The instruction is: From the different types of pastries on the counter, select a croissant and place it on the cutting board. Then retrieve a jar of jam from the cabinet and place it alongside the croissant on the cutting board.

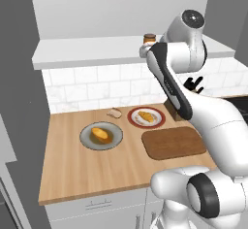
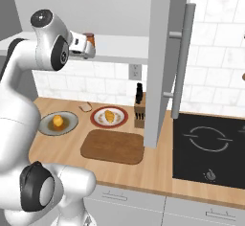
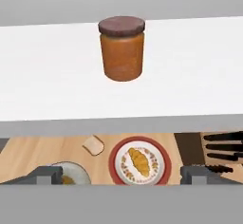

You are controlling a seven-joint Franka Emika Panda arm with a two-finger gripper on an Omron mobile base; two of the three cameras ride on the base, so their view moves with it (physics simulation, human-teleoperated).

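Jam jar (image 3: 121, 48) stands upright on the cabinet shelf (image 3: 199, 76), straight ahead of the gripper (image 3: 121, 175), whose jaws stand wide apart and hold nothing. Far below it the croissant (image 3: 138, 161) lies on a red-rimmed plate (image 3: 114, 160), and the board (image 1: 173, 142) is bare. Fetching jam is under way; next, advance level until the jaws straddle the jar.

Counter (image 1: 72, 174): grey plate (image 1: 87, 139), red-rimmed plate (image 1: 131, 119), tan pastry (image 1: 115, 112), cutting board (image 1: 173, 142). Shelf (image 3: 57, 85): jar (image 3: 122, 48).

My arm (image 1: 213, 116) has smooth white rounded shells, with dark grey rings and round caps at its joints, and a long dark grey strip on one link.
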